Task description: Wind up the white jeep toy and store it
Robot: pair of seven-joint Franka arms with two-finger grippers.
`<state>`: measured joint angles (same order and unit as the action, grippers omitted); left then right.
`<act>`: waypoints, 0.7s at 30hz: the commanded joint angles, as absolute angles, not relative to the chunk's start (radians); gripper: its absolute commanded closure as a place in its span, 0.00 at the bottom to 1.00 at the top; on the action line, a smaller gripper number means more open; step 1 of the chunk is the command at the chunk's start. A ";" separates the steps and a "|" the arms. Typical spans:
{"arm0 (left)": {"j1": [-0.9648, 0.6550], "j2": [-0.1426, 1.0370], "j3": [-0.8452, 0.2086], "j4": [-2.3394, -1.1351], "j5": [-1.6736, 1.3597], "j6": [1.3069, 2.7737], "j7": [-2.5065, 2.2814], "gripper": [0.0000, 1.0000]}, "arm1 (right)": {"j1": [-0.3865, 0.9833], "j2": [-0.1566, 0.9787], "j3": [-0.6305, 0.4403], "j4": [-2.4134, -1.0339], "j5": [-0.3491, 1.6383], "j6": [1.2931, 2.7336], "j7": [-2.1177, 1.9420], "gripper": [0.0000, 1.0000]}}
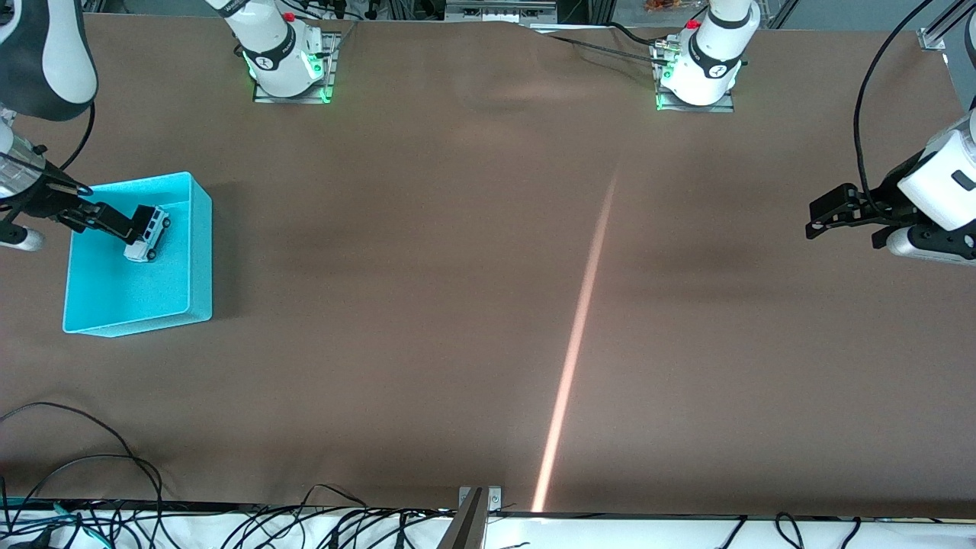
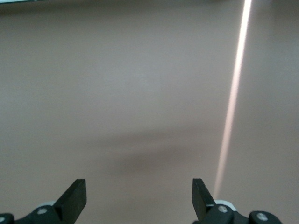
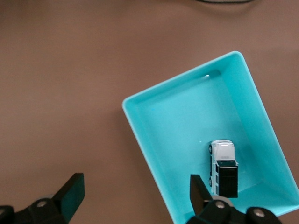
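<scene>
The white jeep toy (image 1: 147, 232) is seen inside the cyan bin (image 1: 200, 252), toward its 12 o'clock wall — the right gripper (image 1: 126, 223), fingers spread, hangs over it. The left gripper (image 2: 139, 196) — also spread — waits over bare table.

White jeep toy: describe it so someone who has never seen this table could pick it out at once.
Find the cyan bin at the right arm's end of the brown table. The white jeep toy lies inside it on the bin's floor, with the open right gripper above the bin; the left gripper waits open at the left arm's end. It is the bin's only content: tiny, boxy, white, with a black roof.
</scene>
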<state>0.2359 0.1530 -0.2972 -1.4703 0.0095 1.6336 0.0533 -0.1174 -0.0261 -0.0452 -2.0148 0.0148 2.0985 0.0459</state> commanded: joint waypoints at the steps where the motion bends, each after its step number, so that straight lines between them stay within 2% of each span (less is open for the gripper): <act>1: 0.238 0.138 -0.305 -1.474 0.060 1.631 0.066 0.00 | -0.127 -0.046 0.008 -1.916 0.044 1.993 0.066 0.00; 5: 0.238 0.138 -0.305 -1.471 0.058 1.632 0.066 0.00 | -0.123 -0.061 0.017 -1.878 0.044 1.961 0.141 0.00; 15: 0.235 0.143 -0.305 -1.462 0.000 1.634 0.066 0.00 | -0.124 -0.048 0.020 -1.689 0.046 1.726 0.118 0.00; 21: 0.238 0.130 -0.307 -1.462 -0.020 1.629 0.069 0.00 | -0.123 -0.046 0.021 -1.681 0.044 1.645 0.087 0.00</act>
